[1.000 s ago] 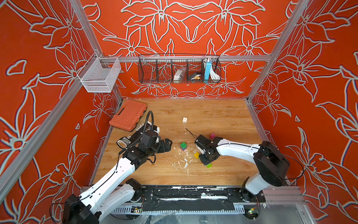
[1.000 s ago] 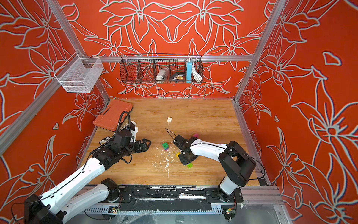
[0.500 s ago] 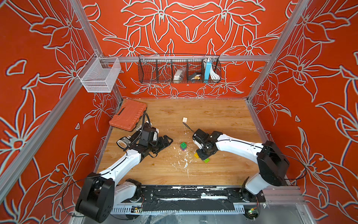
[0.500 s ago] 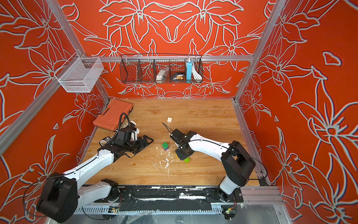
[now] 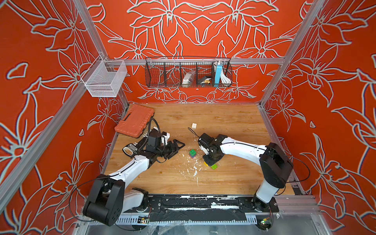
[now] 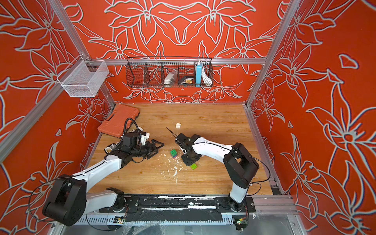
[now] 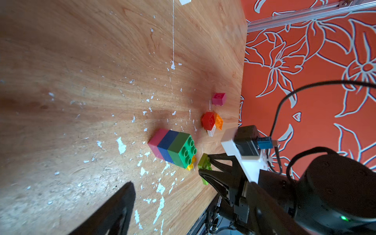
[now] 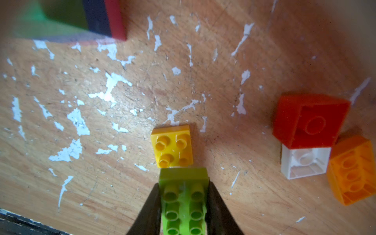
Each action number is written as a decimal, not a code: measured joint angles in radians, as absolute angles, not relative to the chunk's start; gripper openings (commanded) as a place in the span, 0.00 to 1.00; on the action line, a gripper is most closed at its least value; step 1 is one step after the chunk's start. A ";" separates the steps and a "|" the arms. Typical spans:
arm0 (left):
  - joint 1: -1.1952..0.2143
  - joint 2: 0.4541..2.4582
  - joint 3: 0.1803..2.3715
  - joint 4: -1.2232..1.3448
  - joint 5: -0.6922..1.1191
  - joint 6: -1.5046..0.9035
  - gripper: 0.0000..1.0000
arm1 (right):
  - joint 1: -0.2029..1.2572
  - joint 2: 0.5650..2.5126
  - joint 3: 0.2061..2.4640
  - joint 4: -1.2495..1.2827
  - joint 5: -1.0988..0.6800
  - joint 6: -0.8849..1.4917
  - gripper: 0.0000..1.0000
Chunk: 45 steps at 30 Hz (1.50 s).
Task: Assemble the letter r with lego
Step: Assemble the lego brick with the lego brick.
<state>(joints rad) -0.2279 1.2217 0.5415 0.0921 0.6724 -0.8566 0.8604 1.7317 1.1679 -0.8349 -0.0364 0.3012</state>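
My right gripper [image 8: 184,183] is shut on a lime lego brick [image 8: 184,201], low over the table in both top views [image 5: 214,166] [image 6: 194,166]. The brick's end is held close to a small yellow brick [image 8: 173,146]. A green, blue and pink stack [image 5: 192,153] [image 7: 173,147] stands just left of it. Red [image 8: 311,120], white [image 8: 305,162] and orange [image 8: 352,168] bricks lie tumbled together, with a pink brick [image 7: 218,98] beyond them. Another white brick [image 5: 194,125] lies farther back. My left gripper [image 5: 176,149] is open and empty, left of the stack.
A ribbed orange case [image 5: 135,121] lies at the back left. A black and white tool [image 5: 130,148] rests under my left arm. White flecks [image 5: 195,173] are scattered in front of the stack. Wire baskets [image 5: 188,72] hang on the back wall.
My right gripper has carried the lime brick a little back and left, up to the yellow brick. My left arm has shifted its pose; its gripper stays open near the same spot.
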 measured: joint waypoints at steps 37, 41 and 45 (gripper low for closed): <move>-0.245 1.196 0.593 -0.165 0.564 -0.765 0.86 | 0.871 1.797 1.183 -0.831 -0.040 0.293 0.00; -0.285 1.179 0.604 -0.216 0.514 -0.751 0.87 | 0.882 1.801 1.183 -0.831 -0.026 0.282 0.00; -0.326 1.173 0.627 -0.262 0.460 -0.728 0.88 | 0.902 1.805 1.183 -0.832 -0.001 0.270 0.00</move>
